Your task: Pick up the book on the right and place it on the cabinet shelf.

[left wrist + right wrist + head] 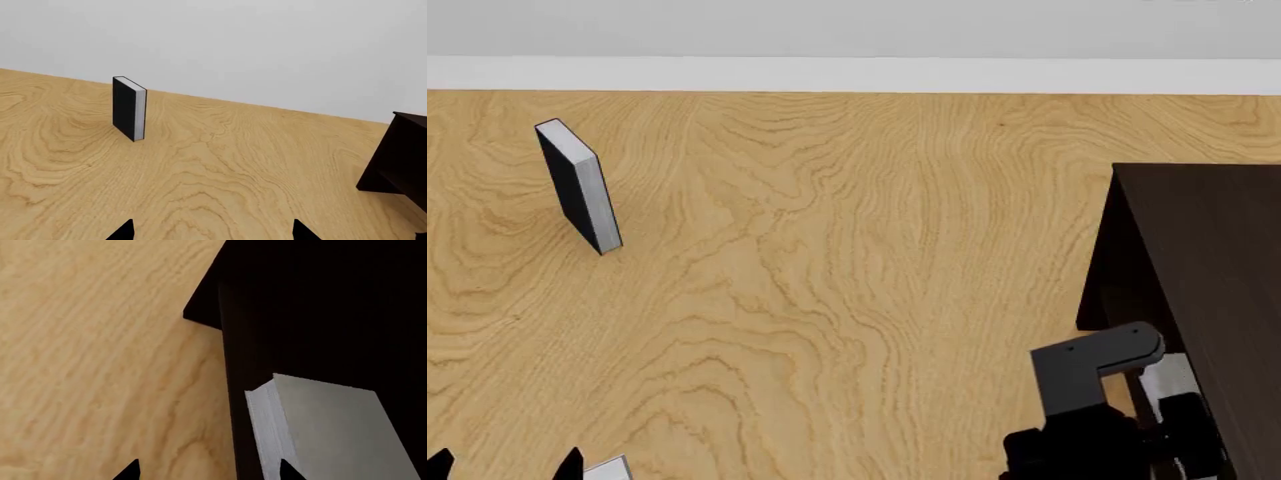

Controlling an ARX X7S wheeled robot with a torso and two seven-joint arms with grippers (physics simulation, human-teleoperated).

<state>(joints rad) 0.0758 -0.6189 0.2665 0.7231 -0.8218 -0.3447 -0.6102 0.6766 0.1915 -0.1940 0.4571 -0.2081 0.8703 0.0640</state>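
Right wrist view: placing step, my right gripper (203, 471) at the cabinet (320, 305).
Book (327, 430) stands inside at five o'clock; whether my fingertips clamp it I cannot tell; next I judge release and withdraw.

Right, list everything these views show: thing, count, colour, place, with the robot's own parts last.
black-covered book: one, black cover with white page edges, standing upright on the table, far left in the head view.
grey book: one, light grey with white page edges, in front of the right gripper, against the dark cabinet.
cabinet: one, dark brown, almost black, at the table's right side.
table: one, light wood grain, under everything.
wall: one, pale grey, behind the table.
left gripper: one, black fingertips apart, nothing between them.
right gripper: one, black; only its fingertips show in the right wrist view, so its grip cannot be judged.
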